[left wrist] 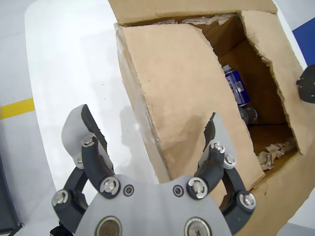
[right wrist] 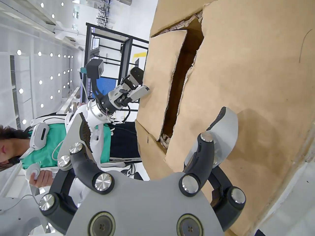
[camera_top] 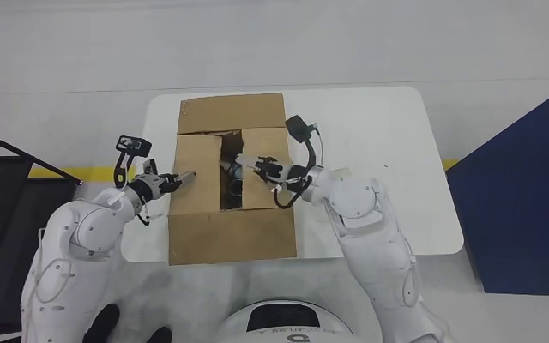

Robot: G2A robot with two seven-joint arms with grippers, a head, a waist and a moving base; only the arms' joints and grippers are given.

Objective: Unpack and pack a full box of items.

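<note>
Box [camera_top: 257, 236], brown cardboard, stands on the white table [camera_top: 369, 129], over its left half and close to the left edge. Top partly open. Far flap [camera_top: 232, 111] is folded back toward the table's far edge. Near flap [camera_top: 206, 240] is folded out flat and reaches the near edge. Two inner flaps lie roughly level, edges torn, with a dark gap between them.

Floor left of the table: yellow stripe [camera_top: 60, 172].

Left gripper [left wrist: 149, 110] sits at the box's left side. Jaws spread wide, holding nothing. One finger is over bare table just beside the box wall, the other over the left flap [left wrist: 177, 87]. Contact with the cardboard: cannot tell.

Through the gap, inside the box:
- blue can [left wrist: 235, 87], pale cap end toward the far side
- clear bottle [left wrist: 248, 115] just beside its other end
- crumpled brown paper [left wrist: 273, 152] at the near end of the opening

Right flap [camera_top: 266, 167] lies right of the gap. Right gripper [right wrist: 153, 112] is above this flap's inner edge, tips toward the gap. Jaws also wide apart, nothing held. One finger is close over the flap and casts a shadow on it. The other is clear of the box.

Floor right of the table: dark blue panel [camera_top: 506, 214].
</note>
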